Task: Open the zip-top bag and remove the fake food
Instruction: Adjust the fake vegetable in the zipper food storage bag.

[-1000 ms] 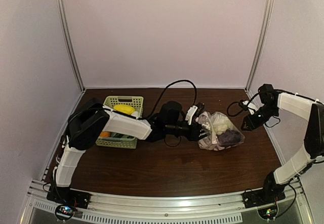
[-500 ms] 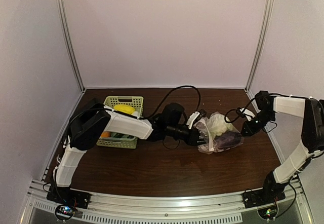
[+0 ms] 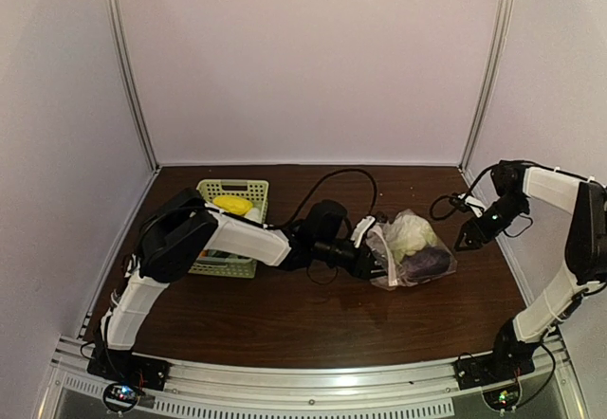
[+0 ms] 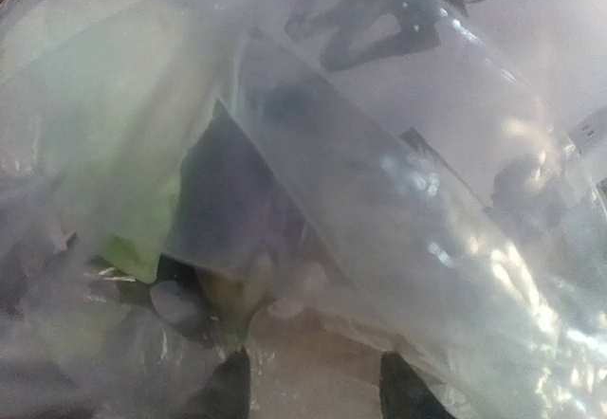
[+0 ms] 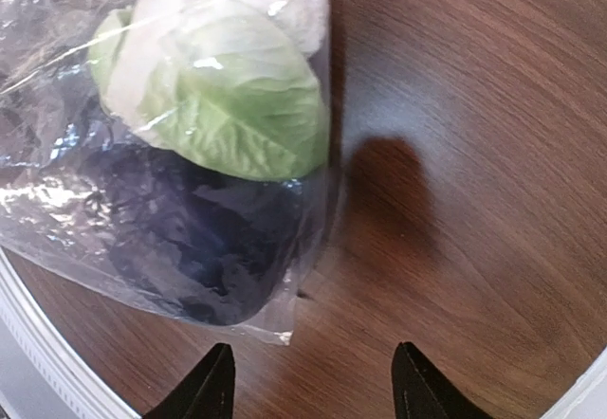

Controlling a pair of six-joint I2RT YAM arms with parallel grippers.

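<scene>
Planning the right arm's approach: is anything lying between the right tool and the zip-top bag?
Nothing: only a bare strip of wooden table separates the right tool from the zip-top bag, clearest in the right wrist view.

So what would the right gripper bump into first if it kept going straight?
Probably the bag. The right gripper points down at the bag's near edge, by the purple food. It might just miss and touch the table beside it, because depth is hard to judge here.
</scene>
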